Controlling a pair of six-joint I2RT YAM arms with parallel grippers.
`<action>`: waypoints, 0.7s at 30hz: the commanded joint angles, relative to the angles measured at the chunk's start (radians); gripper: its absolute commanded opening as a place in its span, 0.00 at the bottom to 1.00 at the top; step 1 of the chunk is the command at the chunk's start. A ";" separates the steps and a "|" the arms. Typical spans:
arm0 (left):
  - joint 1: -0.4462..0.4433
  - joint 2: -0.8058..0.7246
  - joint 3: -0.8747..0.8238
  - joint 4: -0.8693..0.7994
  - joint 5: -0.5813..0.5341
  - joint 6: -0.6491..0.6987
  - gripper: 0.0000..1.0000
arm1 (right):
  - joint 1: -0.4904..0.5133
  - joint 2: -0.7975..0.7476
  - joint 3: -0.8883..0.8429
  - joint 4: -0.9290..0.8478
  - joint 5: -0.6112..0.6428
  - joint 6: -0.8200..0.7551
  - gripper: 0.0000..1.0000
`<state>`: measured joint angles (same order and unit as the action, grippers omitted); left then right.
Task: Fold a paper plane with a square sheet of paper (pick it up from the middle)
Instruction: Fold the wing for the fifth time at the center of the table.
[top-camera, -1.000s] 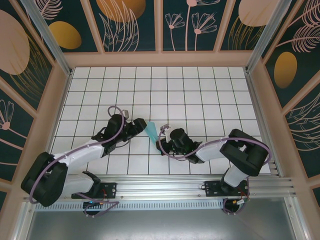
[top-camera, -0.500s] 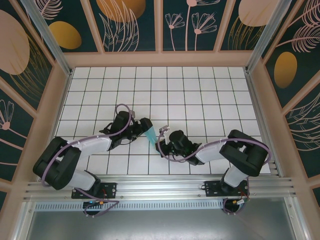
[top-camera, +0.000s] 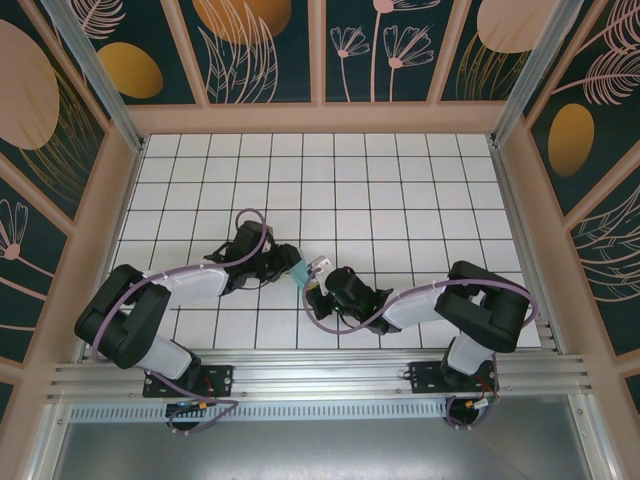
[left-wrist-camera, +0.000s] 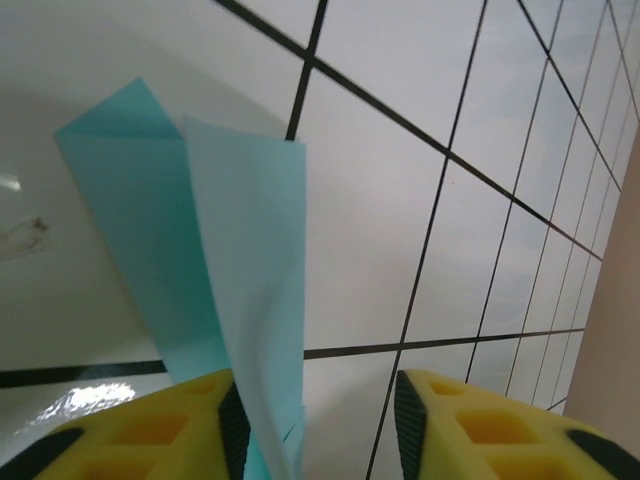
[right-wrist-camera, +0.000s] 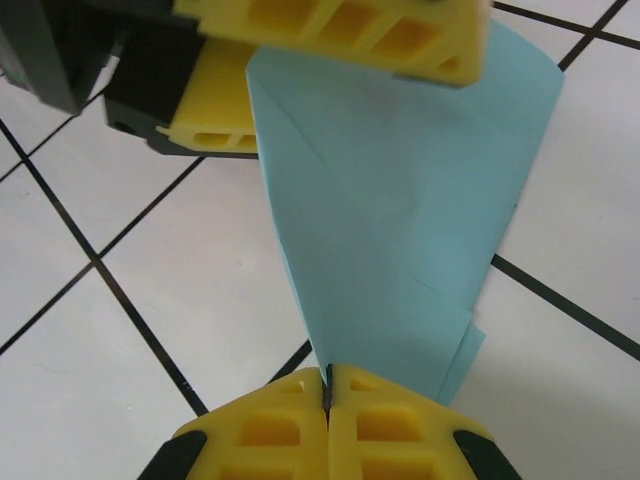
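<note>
Jaws of the right gripper (right-wrist-camera: 327, 385) are pressed together on the narrow end of the paper plane (right-wrist-camera: 400, 200), held above the white tiled table (top-camera: 400, 180) near its middle. Beyond it the left gripper (left-wrist-camera: 318, 410) straddles the wider end, jaws partly apart, the paper lying against one finger (left-wrist-camera: 150, 437).

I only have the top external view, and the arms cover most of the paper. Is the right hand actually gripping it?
Observer: Yes. The right wrist view shows the right hand shut on the narrow end of the folded paper.
Operator: And the left hand?
Observer: Not clamped. In the left wrist view, the left hand has the paper lying against one finger, with the other standing apart.
Operator: How does the wide end look?
Observer: Two layers, slightly splayed.
</note>
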<state>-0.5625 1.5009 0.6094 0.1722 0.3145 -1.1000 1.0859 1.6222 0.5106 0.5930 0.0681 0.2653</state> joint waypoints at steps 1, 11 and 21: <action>0.003 0.014 0.035 -0.082 0.044 0.075 0.40 | 0.006 0.012 0.027 -0.022 0.045 -0.030 0.04; 0.003 0.073 0.090 -0.185 0.110 0.197 0.32 | 0.012 0.024 0.039 -0.034 0.063 -0.049 0.04; 0.003 0.117 0.152 -0.271 0.107 0.235 0.21 | 0.041 0.019 0.046 -0.081 0.127 -0.128 0.09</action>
<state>-0.5625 1.6077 0.7238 -0.0380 0.4191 -0.8997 1.1152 1.6375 0.5323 0.5354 0.1516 0.1802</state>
